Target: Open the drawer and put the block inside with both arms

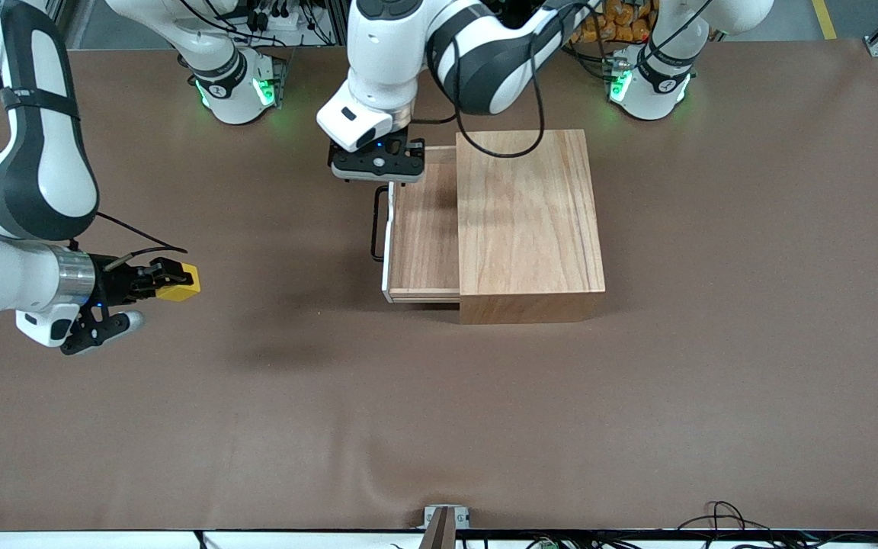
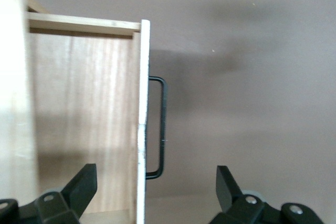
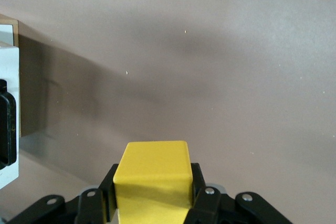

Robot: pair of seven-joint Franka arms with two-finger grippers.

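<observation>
- Wooden box [image 1: 530, 221] sits on your tabletop [image 1: 713, 381], its drawer [image 1: 422, 236] slid out toward the right arm's end.
- Left tool [image 1: 378, 179] hangs spread above the drawer's handle [image 1: 376, 223].
- Right tool [image 1: 161, 280], raised above bare tabletop, pinches the yellow block [image 1: 180, 282].

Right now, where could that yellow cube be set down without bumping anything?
The open drawer has a bare wooden floor; only its end under the open left tool is crowded. Bare brown table lies between the wooden box and the front camera, and under the right tool, which grips the yellow block.
</observation>
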